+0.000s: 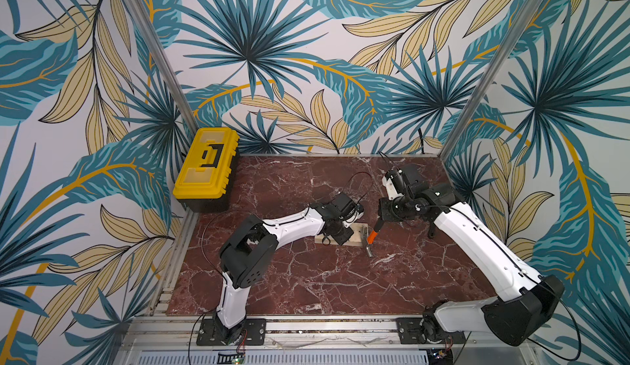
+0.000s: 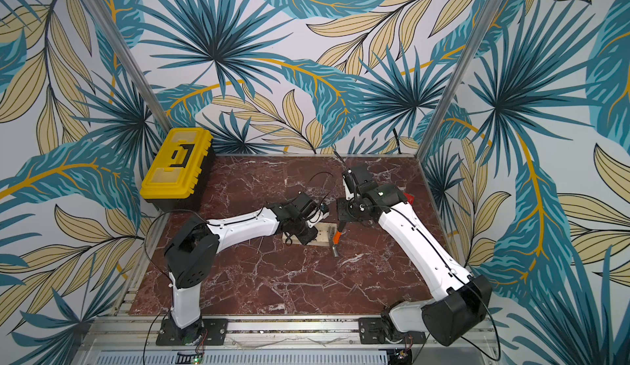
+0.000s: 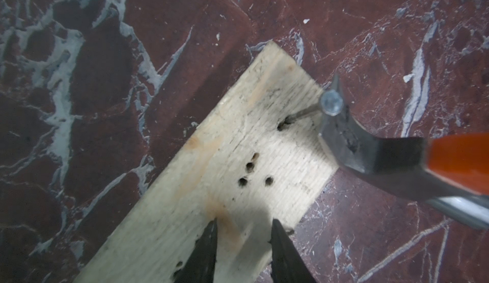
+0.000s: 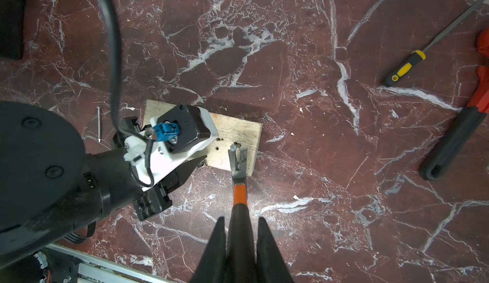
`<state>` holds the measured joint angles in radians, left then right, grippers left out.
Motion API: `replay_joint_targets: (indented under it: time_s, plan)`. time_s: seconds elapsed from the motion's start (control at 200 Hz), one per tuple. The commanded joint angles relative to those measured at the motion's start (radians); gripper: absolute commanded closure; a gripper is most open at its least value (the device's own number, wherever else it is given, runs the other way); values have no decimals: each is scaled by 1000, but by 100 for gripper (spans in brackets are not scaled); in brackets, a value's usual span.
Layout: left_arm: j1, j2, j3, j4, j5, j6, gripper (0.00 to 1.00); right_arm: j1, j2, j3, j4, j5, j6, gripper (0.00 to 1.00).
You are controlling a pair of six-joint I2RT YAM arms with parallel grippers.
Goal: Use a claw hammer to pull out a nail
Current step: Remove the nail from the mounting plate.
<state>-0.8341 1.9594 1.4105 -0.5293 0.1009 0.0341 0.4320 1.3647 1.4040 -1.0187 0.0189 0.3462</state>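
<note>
The claw hammer [image 4: 239,191] has a steel head, an orange shaft and a black handle, and my right gripper [image 4: 241,218] is shut on that handle. Its forked claw [image 3: 344,136] sits under the head of the nail [image 3: 332,105]. The nail leans out of a hole near the end of a pale wooden board [image 3: 211,176]. My left gripper [image 3: 244,221] is open, with both fingertips down on the board's top a short way from the nail. In both top views the hammer [image 1: 372,235] [image 2: 336,237] slants down onto the board [image 1: 356,235] [image 2: 324,235] between the two wrists.
A yellow toolbox [image 1: 204,165] stands at the back left corner. On the marble to the right lie a black-and-yellow-handled file [image 4: 404,67] and a red-headed wrench [image 4: 449,146] with a black handle. A loose nail [image 4: 99,124] lies beside the board's far end.
</note>
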Motion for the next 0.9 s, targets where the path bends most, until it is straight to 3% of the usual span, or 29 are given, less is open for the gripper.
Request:
replay_joint_targets:
  time_s: [0.0, 0.896]
  plan:
    - [-3, 43, -36, -29, 31, -5, 65, 0, -5, 12, 64, 6, -2, 100]
    - [-2, 49, -37, -29, 35, -8, 66, 2, 10, 58, 95, 6, -12, 100]
